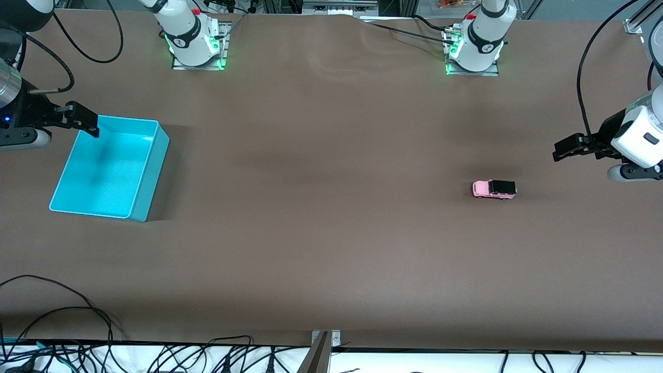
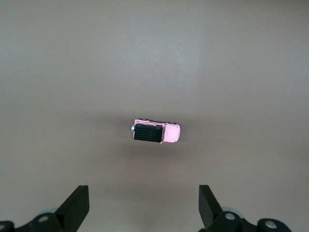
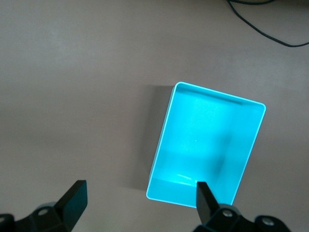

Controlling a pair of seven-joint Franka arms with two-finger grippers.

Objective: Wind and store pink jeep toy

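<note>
Tools (image 1: 558, 150) (image 1: 92, 123) spread; jeep (image 1: 494, 189), bin (image 1: 150, 171) apart.

The brown table (image 1: 321, 233) lies bare through its whole middle — a gripper could pass anywhere between the two ends. The pink jeep toy (image 1: 494, 189) stands alone toward the left arm's end, open cloth on every side of it. The turquoise bin (image 1: 150, 171) sits toward the right arm's end, its walls the only raised obstacle — its mouth faces up, unblocked. Loose cables (image 1: 62, 316) trail over the table's edge nearest the front camera.
</note>
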